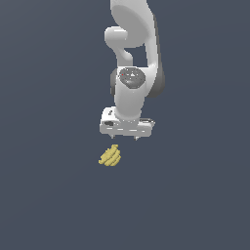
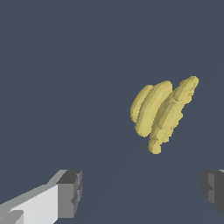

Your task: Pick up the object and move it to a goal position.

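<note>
A small yellow bunch of bananas [image 1: 110,156] lies on the dark grey surface, several curved fingers side by side. My white gripper [image 1: 125,139] hangs above it and a little toward the exterior view's right, not touching it. The jaws stand wide apart and hold nothing. In the wrist view the bananas [image 2: 161,111] lie clear of the gripper [image 2: 142,190], and the two dark fingertips [image 2: 70,192] show far apart with nothing between them.
The plain dark grey surface [image 1: 49,195] spreads all around the bananas. The white arm [image 1: 132,44] rises behind the gripper. No other object shows.
</note>
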